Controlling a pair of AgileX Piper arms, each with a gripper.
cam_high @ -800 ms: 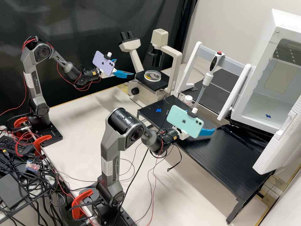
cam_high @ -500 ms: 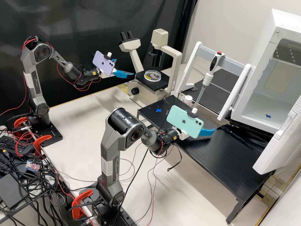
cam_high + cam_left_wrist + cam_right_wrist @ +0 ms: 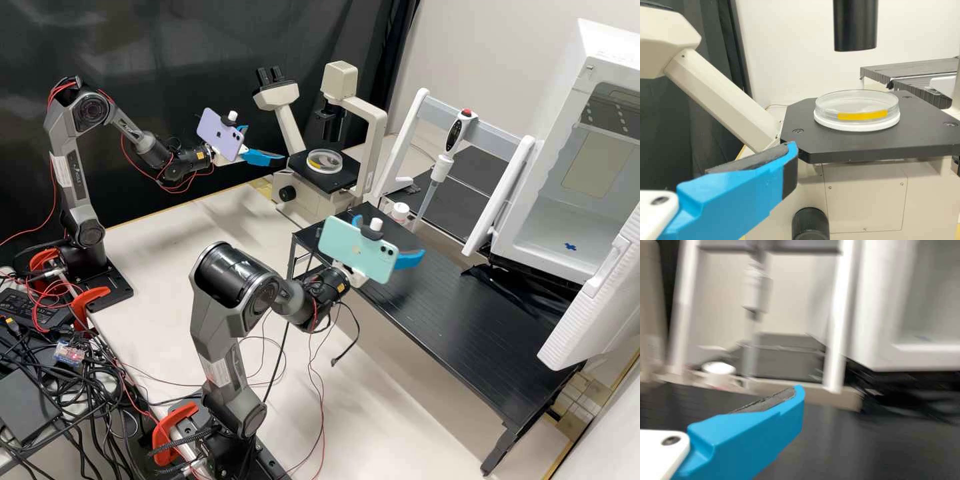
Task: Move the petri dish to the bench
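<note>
The clear round petri dish (image 3: pixel 325 161) rests on the black stage (image 3: pixel 337 181) of the microscope. In the left wrist view the dish (image 3: pixel 856 111) has a white base and a yellow strip. Left of the stage, in the high view, my left gripper (image 3: pixel 267 143) stands open beside a purple phone, apart from the dish. Its one finger (image 3: pixel 740 196) in its own wrist view points toward the stage. My right gripper (image 3: pixel 391 235), also open and holding nothing, hangs over the black bench (image 3: pixel 460 320); its finger (image 3: pixel 747 437) is in the right wrist view.
The microscope's arm (image 3: pixel 373 133) rises behind the dish, with a dark condenser (image 3: pixel 855 25) overhead. A pipette (image 3: pixel 442 163) hangs on a white stand; a white cup (image 3: pixel 400 212) stands near it. The white incubator (image 3: pixel 553 160) is open at the right.
My right gripper, with its green phone, has moved left and slightly up in the high view, across the bench toward the microscope side. The left arm and the dish have stayed put.
</note>
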